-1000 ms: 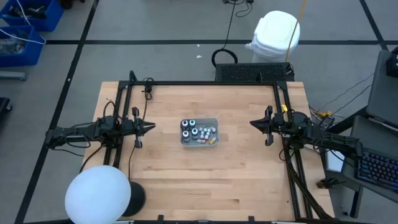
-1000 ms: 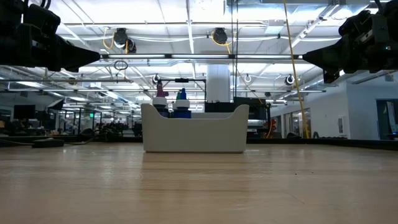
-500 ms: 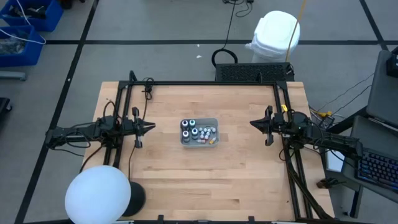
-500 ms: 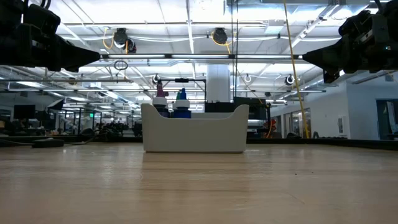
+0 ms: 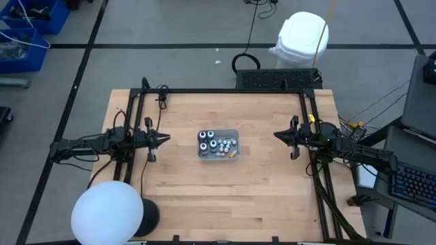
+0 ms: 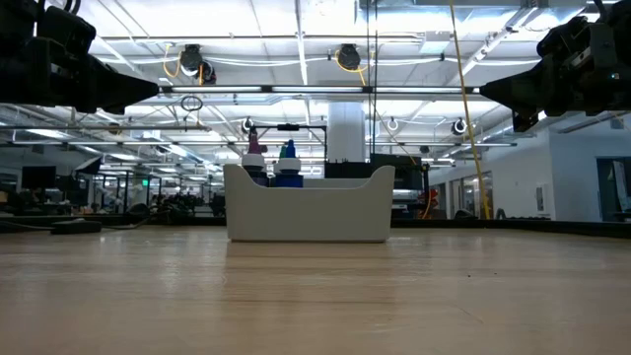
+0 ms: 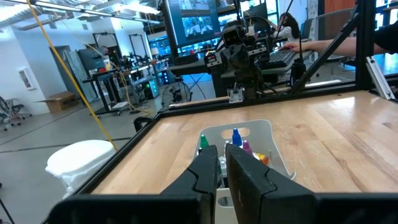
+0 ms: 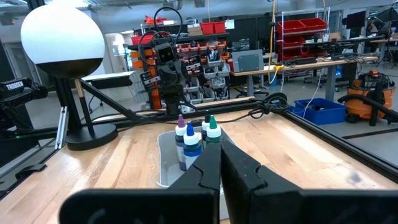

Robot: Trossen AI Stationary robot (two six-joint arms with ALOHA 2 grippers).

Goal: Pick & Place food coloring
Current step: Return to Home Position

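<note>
The left gripper [image 5: 167,141] hangs above the left side of the light wooden table [image 5: 204,197]. Its two dark fingers [image 7: 205,171] are drawn almost together and hold nothing. The right gripper [image 5: 276,135] mirrors it over the right side, its fingers [image 8: 208,168] likewise closed on air.

Straight ahead of both sets of fingertips, about midway between them and well apart from each, stands the pale grey plastic bin [image 5: 218,131]. The small round food colouring bottles [image 5: 210,141], seen from above as dark rings with white and teal centres, sit inside it. Each wrist view shows their green, blue and purple tips [image 7: 236,137] standing upright above the rim. The level view puts the bin [image 6: 308,212] lower than either gripper.

With the bottles in the bin, what remains looks like parking the arms, and both seem at or very near their resting pose. To finish well, each arm should draw back along its own line, directly away from the bin, and not swing sideways across the middle. The fingers are best held together, so nothing can catch on the rim. The fingertips should travel no lower than they are now, well above the bottle tips. A slow, even stop matters most, I judge. A jolt through the frame could shake the table and tip the light upright bottles against each other.
</note>
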